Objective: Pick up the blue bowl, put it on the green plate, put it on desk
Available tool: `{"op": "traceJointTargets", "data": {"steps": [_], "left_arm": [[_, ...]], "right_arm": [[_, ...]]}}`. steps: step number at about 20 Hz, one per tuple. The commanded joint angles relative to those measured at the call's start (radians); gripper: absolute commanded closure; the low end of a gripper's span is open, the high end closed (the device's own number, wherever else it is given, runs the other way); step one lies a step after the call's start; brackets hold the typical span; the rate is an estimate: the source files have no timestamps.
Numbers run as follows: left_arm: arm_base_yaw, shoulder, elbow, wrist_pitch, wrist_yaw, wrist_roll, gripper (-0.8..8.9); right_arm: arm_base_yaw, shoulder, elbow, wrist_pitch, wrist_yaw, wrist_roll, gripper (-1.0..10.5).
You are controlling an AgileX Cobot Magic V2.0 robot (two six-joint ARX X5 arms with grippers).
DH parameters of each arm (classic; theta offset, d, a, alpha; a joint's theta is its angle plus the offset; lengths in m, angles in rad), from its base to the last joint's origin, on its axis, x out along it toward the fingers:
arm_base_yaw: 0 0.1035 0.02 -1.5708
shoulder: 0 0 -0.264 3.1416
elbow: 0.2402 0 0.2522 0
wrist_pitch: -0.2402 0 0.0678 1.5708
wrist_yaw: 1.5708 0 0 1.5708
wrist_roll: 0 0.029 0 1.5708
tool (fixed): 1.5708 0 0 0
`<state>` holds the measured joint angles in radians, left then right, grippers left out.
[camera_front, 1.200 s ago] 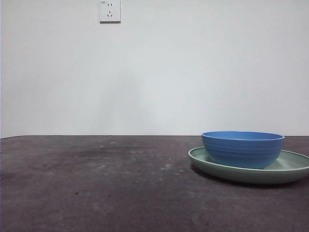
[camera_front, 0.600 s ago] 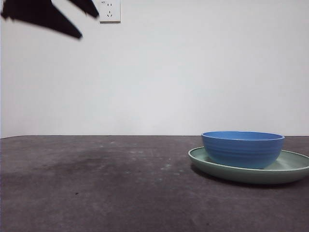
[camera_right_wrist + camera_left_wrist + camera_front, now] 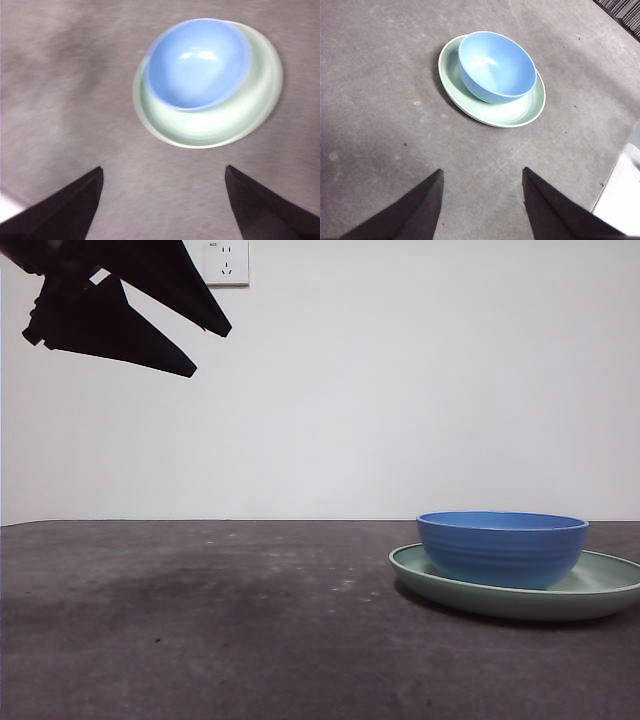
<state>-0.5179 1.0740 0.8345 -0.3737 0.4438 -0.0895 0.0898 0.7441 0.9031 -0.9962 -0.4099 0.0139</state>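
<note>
bowl (image 3: 502,548) is sitting inside the plate (image 3: 600,592), pushed toward one side of it rather than dead centre, and the plate is flat on the desk (image 3: 200,620) over on the right of the front view. so the stacking part looks done and what's left, by my read, is lifting the bowl back out and setting it on the desk.

tips for that: go for the rim, one jaw inside and one outside the wall. it's glossy and smooth, so i'd guess it slips if you pinch too shallow. pick the side of the rim where the plate shows the widest bare strip, so the outer jaw has room and doesn't knock the plate's edge. lift straight up before moving sideways or you may drag the plate along.

left gripper (image 3: 480,200) has its jaws spread apart with nothing between them, well short of the bowl. right gripper (image 3: 162,200) is the same, jaws wide and empty, looking down on the stack. the front view shows one dark gripper high in the top left corner, far from the bowl, and i can't tell which arm that is.
</note>
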Motion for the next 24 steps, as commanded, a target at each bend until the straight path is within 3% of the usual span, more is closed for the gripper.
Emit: {"op": "traceJointTargets", "data": {"steps": [1,3,9,14,24], "left_arm": [[-0.008,0.007,0.010,0.006,0.003,-0.002,5.56],[-0.008,0.007,0.010,0.006,0.003,-0.002,5.56],[-0.008,0.007,0.010,0.006,0.003,-0.001,5.56],[-0.008,0.007,0.010,0.004,0.003,-0.001,5.56],[-0.008,0.007,0.010,-0.002,0.003,-0.002,5.56]], "right_arm": [[-0.005,0.028,0.019,0.038,0.139,0.089,5.7],[-0.028,0.092,0.018,0.067,0.216,0.103,5.8],[-0.084,0.404,0.017,0.258,0.139,0.102,5.9],[-0.089,0.641,0.017,0.384,0.137,0.101,6.4],[-0.089,0.899,0.017,0.578,0.110,0.103,7.8]]}}
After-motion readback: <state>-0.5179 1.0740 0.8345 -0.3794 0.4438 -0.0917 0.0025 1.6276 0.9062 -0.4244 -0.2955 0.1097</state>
